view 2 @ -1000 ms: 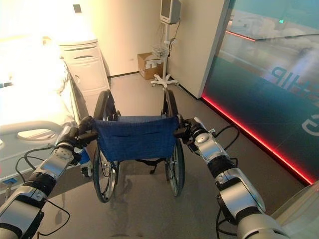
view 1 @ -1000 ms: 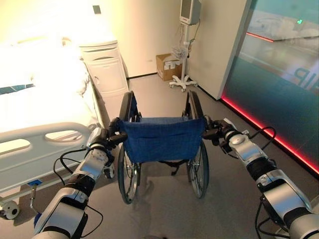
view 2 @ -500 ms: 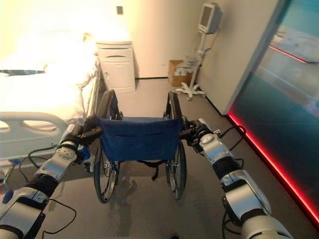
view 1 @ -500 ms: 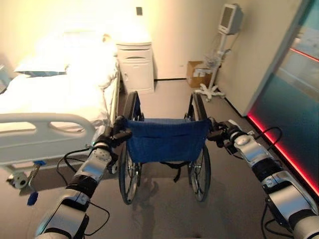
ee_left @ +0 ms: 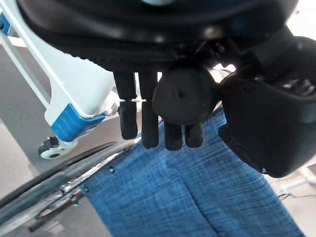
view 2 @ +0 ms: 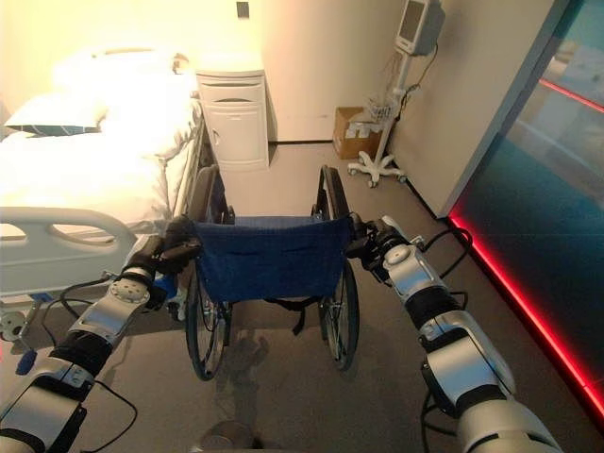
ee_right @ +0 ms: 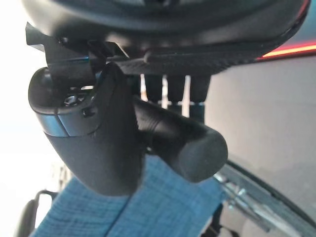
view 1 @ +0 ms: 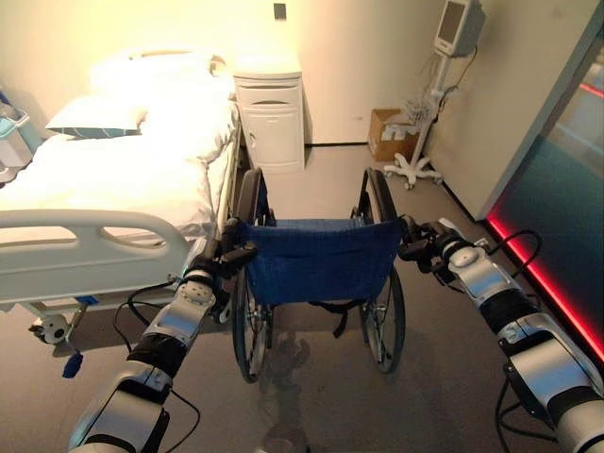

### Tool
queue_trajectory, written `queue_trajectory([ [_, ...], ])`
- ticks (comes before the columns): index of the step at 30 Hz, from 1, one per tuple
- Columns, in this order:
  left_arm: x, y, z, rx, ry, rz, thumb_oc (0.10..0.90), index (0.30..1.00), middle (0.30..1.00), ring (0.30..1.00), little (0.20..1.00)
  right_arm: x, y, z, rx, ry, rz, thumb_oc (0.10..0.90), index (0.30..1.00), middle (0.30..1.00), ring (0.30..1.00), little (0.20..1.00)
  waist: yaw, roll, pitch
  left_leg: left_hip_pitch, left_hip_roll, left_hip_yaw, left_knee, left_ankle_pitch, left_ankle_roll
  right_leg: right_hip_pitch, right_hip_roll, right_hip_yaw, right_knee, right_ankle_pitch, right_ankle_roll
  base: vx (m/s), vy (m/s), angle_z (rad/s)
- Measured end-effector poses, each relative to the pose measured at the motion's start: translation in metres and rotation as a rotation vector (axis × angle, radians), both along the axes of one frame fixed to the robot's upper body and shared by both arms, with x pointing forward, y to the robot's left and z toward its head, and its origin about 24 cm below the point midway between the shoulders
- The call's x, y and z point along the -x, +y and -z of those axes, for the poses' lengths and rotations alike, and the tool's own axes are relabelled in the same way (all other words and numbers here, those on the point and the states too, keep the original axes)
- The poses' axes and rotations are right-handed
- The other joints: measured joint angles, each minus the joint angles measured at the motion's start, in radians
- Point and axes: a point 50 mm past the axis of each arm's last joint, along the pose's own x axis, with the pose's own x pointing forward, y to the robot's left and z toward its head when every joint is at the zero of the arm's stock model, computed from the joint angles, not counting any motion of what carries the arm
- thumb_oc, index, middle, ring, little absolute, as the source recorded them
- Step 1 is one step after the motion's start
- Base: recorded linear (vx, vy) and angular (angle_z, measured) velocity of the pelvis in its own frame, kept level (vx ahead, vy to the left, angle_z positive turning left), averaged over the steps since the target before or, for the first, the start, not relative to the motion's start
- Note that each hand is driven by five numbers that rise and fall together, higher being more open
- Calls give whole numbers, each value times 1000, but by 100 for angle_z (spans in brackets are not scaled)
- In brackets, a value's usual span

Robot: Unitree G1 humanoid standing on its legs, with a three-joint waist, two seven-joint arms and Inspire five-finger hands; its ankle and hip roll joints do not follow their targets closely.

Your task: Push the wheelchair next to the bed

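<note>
A wheelchair point(view 1: 319, 260) with a blue cloth back and black wheels stands on the grey floor in front of me, its left wheel close to the foot end of the bed point(view 1: 104, 179). The bed has white linen, pillows and a white side rail. My left hand point(view 1: 215, 261) is curled round the wheelchair's left push handle point(ee_left: 183, 95). My right hand point(view 1: 427, 249) is curled round the right push handle point(ee_right: 180, 140). In the wrist views each black handle lies between the thumb and the fingers.
A white bedside cabinet point(view 1: 271, 118) stands at the head of the bed by the far wall. A monitor on a wheeled stand point(view 1: 427, 104) and a cardboard box point(view 1: 383, 135) are at the back right. A glass wall with a red light strip point(view 1: 547, 293) runs along the right.
The view has swung left, bringing more of the bed into sight. The wheelchair stays in both hands and now stands alongside the bed's foot end.
</note>
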Motion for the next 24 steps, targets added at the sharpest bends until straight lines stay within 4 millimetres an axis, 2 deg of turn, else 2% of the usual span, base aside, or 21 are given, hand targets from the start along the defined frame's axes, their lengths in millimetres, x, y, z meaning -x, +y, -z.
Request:
queue_trajectory([
  [1, 0, -1, 0, 3, 0, 1, 400, 300, 300, 300, 300, 0, 0, -1, 2, -2, 1, 400, 300, 300, 300, 300, 1, 8, 0, 0, -4, 10, -47, 13, 17, 17, 5, 15, -28, 11, 4, 445, 41, -9],
  [2, 0, -3, 1, 12, 0, 2, 400, 300, 300, 300, 300, -1, -5, -3, 10, -5, 10, 400, 300, 300, 300, 300, 4, 36, 3, 15, -8, 12, -133, 42, 18, 46, 18, 23, -67, 19, 1, 414, 28, -13],
  [3, 0, -4, 4, 23, 2, 1, 400, 300, 300, 300, 300, -1, -6, -2, 12, 1, 12, 400, 300, 300, 300, 300, 6, 47, 2, 23, -7, 12, -128, 41, 20, 57, 23, 33, -72, 18, 3, 426, 45, -34],
  [4, 1, -8, 7, 40, 7, 1, 400, 300, 300, 300, 300, 0, -7, 3, 13, 12, 12, 400, 300, 300, 300, 300, 25, 46, -1, 42, -11, 16, -92, 39, 22, 69, 13, 47, -68, 7, 6, 402, 66, -45],
  [6, 1, -10, 6, 43, 0, 9, 400, 300, 300, 300, 300, 4, -13, 9, 15, 8, 7, 400, 300, 300, 300, 300, 33, 39, -17, 109, -12, 10, -108, 38, 28, 80, -8, 31, -66, -16, 45, 419, 50, -25],
  [7, -3, -15, 3, 50, -16, 12, 400, 300, 300, 300, 300, 3, -17, 5, 6, -17, 8, 400, 300, 300, 300, 300, 16, 74, -12, 157, 7, 36, -197, 101, 125, -3, -9, -22, 198, -52, 121, 355, 1, 25],
  [8, -6, -15, 0, 43, -19, 13, 400, 300, 300, 300, 300, 4, -18, 7, 5, -17, 10, 400, 300, 300, 300, 300, -9, 90, -14, 171, 34, 77, -210, 155, 188, -100, -10, -37, 443, -33, 157, 410, -24, 28],
  [9, -8, -16, 0, 38, -20, 18, 400, 300, 300, 300, 300, 5, -19, 9, -1, -13, 15, 400, 300, 300, 300, 300, -11, 81, -12, 184, 24, 68, -219, 152, 187, -137, -26, -35, 528, -14, 193, 384, -111, 40],
  [10, -9, -18, 0, 31, -15, 25, 400, 300, 300, 300, 300, 8, -21, 14, -14, -4, 26, 400, 300, 300, 300, 300, -32, 85, -9, 213, 23, 83, -243, 151, 188, -197, -63, -58, 611, 11, 226, 348, -161, 27],
  [11, -10, -20, 1, 35, -13, 26, 400, 300, 300, 300, 300, 8, -23, 13, -14, -3, 30, 400, 300, 300, 300, 300, -39, 83, -10, 232, 18, 73, -253, 149, 188, -243, -97, -72, 643, 13, 234, 337, -276, 49],
  [12, -10, -22, 5, 38, 5, 20, 400, 300, 300, 300, 300, 9, -23, 16, -14, 5, 35, 400, 300, 300, 300, 300, -69, 112, -9, 251, 25, 60, -260, 157, 183, -293, -139, -94, 582, 27, 229, 248, -252, 49],
  [13, -10, -22, 7, 33, 14, 19, 400, 300, 300, 300, 300, 10, -23, 20, -16, 15, 34, 400, 300, 300, 300, 300, -91, 114, -10, 256, 31, 65, -259, 154, 199, -315, -161, -86, 540, 46, 226, 430, -473, 73],
  [14, -11, -21, 7, 16, 18, 27, 400, 300, 300, 300, 300, 14, -23, 27, -22, 35, 43, 400, 300, 300, 300, 300, -112, 98, -18, 256, 27, 49, -235, 132, 209, -349, -191, -77, 478, 61, 202, 454, -477, 72],
  [15, -12, -21, 5, 6, 20, 41, 400, 300, 300, 300, 300, 16, -24, 33, -31, 51, 53, 400, 300, 300, 300, 300, -119, 73, -27, 248, 17, 33, -205, 112, 202, -370, -210, -56, 404, 77, 205, 507, -513, 72],
  [16, -13, -20, 3, 4, 16, 45, 400, 300, 300, 300, 300, 18, -23, 36, -40, 60, 55, 400, 300, 300, 300, 300, -133, 51, -34, 250, 13, 29, -194, 98, 218, -382, -219, -42, 350, 104, 214, 410, -377, 55],
  [17, -13, -18, 1, 0, 13, 46, 400, 300, 300, 300, 300, 17, -22, 35, -42, 58, 52, 400, 300, 300, 300, 300, -147, 40, -33, 255, 9, 28, -190, 91, 224, -376, -211, -28, 267, 121, 208, 362, -334, 36],
  [19, -13, -16, 0, 0, 13, 41, 400, 300, 300, 300, 300, 16, -21, 32, -44, 46, 45, 400, 300, 300, 300, 300, -157, 35, -31, 273, 2, 28, -197, 90, 223, -369, -210, -15, 146, 146, 201, 380, -409, 23],
  [21, -15, -14, -4, 4, -2, 36, 400, 300, 300, 300, 300, 13, -18, 24, -43, 27, 39, 400, 300, 300, 300, 300, -170, 23, -16, 288, -2, 17, -197, 78, 212, -323, -194, -7, 2, 149, 201, 318, -443, 35],
  [23, -17, -14, -7, 4, -13, 38, 400, 300, 300, 300, 300, 12, -17, 21, -42, 25, 42, 400, 300, 300, 300, 300, -169, 13, -1, 293, -4, 0, -197, 69, 199, -285, -171, -12, -5, 153, 188, 374, -533, 44],
  [24, -18, -15, -8, 14, -21, 34, 400, 300, 300, 300, 300, 12, -18, 21, -42, 27, 48, 400, 300, 300, 300, 300, -174, 4, -2, 296, 14, -1, -192, 53, 182, -274, -151, -7, 76, 151, 171, 360, -361, 69],
])
